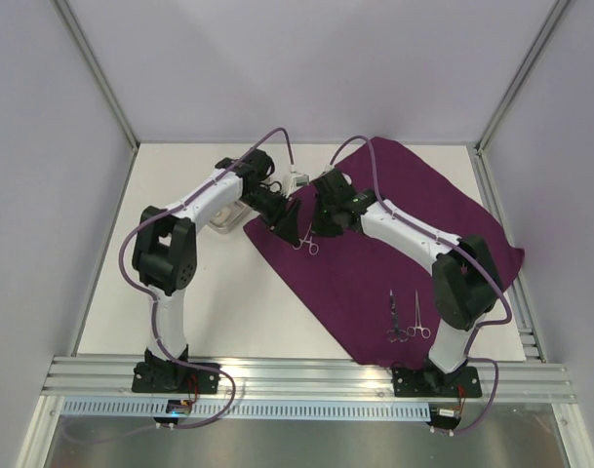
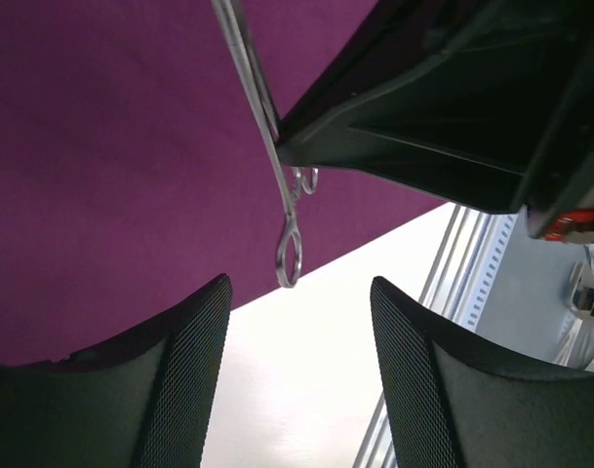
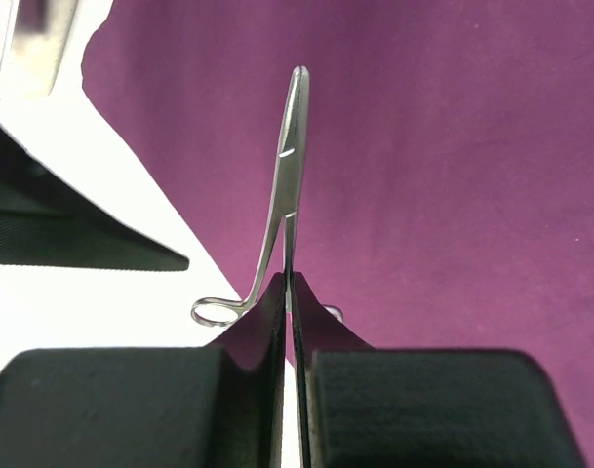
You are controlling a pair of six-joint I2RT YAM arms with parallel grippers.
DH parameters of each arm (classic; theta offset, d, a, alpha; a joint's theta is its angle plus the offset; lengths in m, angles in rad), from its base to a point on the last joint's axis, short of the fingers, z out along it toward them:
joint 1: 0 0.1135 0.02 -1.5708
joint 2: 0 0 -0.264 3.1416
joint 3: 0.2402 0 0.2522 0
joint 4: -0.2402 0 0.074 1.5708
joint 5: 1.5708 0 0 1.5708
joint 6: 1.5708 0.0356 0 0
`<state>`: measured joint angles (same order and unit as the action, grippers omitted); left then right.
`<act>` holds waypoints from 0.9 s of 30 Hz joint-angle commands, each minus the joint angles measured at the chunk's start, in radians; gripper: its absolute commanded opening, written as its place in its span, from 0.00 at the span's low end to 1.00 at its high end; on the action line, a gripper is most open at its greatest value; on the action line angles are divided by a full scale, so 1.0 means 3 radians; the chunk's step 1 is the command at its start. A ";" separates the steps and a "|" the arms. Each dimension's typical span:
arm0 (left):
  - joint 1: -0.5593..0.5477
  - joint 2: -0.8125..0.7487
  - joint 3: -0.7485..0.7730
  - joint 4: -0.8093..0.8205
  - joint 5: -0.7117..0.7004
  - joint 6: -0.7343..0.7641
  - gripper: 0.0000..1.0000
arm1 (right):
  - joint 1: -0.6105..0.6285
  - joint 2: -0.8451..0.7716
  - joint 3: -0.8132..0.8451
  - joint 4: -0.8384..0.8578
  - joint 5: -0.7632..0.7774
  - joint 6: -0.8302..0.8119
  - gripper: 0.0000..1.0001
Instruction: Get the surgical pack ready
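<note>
The dark purple cloth (image 1: 394, 224) lies spread flat on the right half of the table. My right gripper (image 1: 312, 218) hangs over its left edge, shut on a steel clamp (image 1: 307, 245) whose finger rings hang down. In the right wrist view the clamp (image 3: 289, 166) is pinched between my closed fingers (image 3: 290, 278). My left gripper (image 1: 285, 222) is open and empty right beside it. Its view shows that clamp (image 2: 267, 117) ahead of the spread fingers (image 2: 298, 283). Two more clamps (image 1: 406, 320) lie side by side on the cloth near the front. The steel tray (image 1: 225, 222) sits left of the cloth, mostly hidden by my left arm.
A small white plastic box shows behind the grippers near the cloth's back left corner. Frame posts and white walls enclose the table. A metal rail (image 1: 306, 375) runs along the front edge. The two grippers are almost touching.
</note>
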<state>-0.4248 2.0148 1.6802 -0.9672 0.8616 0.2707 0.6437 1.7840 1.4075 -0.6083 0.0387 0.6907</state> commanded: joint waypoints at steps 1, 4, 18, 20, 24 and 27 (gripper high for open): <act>-0.0041 0.0064 0.0065 0.0115 -0.0100 0.0049 0.67 | 0.0007 0.0010 0.0151 0.0151 -0.0057 0.0086 0.01; -0.0041 0.0085 0.0070 0.0115 -0.0136 0.0074 0.61 | 0.0007 0.0015 0.0166 0.0156 -0.0073 0.0101 0.01; -0.0046 0.0151 0.0100 0.0161 -0.0014 -0.0130 0.00 | 0.0002 0.0087 0.0171 0.0238 -0.0221 0.0162 0.00; -0.0046 0.0182 0.0187 0.0085 -0.0029 -0.0176 0.00 | -0.0003 0.0097 0.0166 0.0248 -0.0282 0.0173 0.00; 0.0020 0.0279 0.0484 -0.0461 -0.0273 -0.0018 0.00 | -0.0039 0.0026 0.0161 0.0172 -0.0338 0.0147 0.10; 0.0295 0.0269 0.0657 -0.0758 -0.0371 0.0125 0.00 | -0.0070 -0.0091 0.0110 0.0161 -0.0436 0.0025 0.29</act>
<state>-0.4133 2.1086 1.8034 -1.0695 0.7799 0.2562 0.6292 1.8065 1.4216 -0.5827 -0.0460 0.7223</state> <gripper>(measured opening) 0.018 0.250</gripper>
